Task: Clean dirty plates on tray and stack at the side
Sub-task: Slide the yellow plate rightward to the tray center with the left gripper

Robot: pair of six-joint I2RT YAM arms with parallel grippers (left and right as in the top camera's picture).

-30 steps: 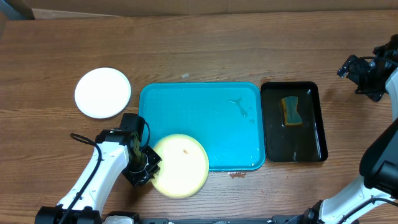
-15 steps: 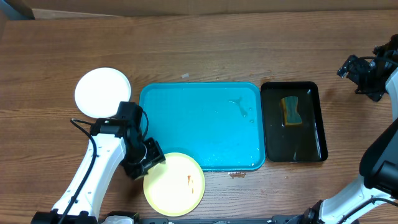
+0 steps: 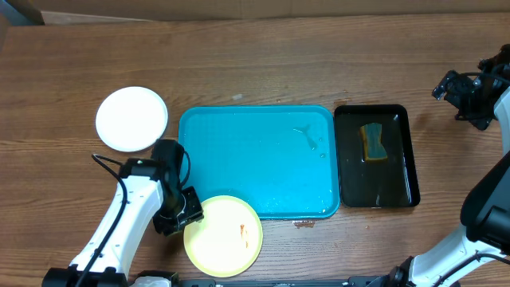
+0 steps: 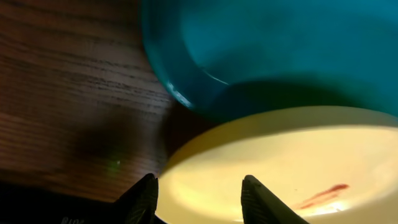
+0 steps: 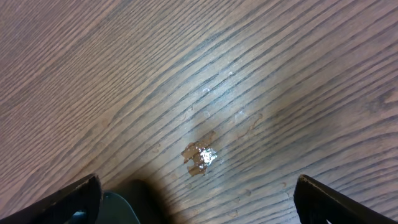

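Observation:
A pale yellow-green plate (image 3: 223,236) lies face up on the table at the front, overlapping the front-left corner of the turquoise tray (image 3: 255,135). It carries a reddish smear (image 3: 243,231). My left gripper (image 3: 187,214) sits at the plate's left rim. In the left wrist view its fingers (image 4: 200,186) stand apart over the plate (image 4: 286,155), gripping nothing. A white plate (image 3: 131,119) rests on the table left of the tray. My right gripper (image 3: 456,94) hangs open at the far right, over bare wood (image 5: 198,180).
Right of the turquoise tray is a narrow black tray (image 3: 402,159) with a sponge (image 3: 372,141) lying in it. A few water drops (image 3: 307,134) glisten on the turquoise tray. A small wet spot (image 5: 200,157) marks the wood by the black tray's back-left corner.
The yellow-green plate has slid toward the front edge. My left gripper has let it go and shifted slightly. The right arm has not moved.

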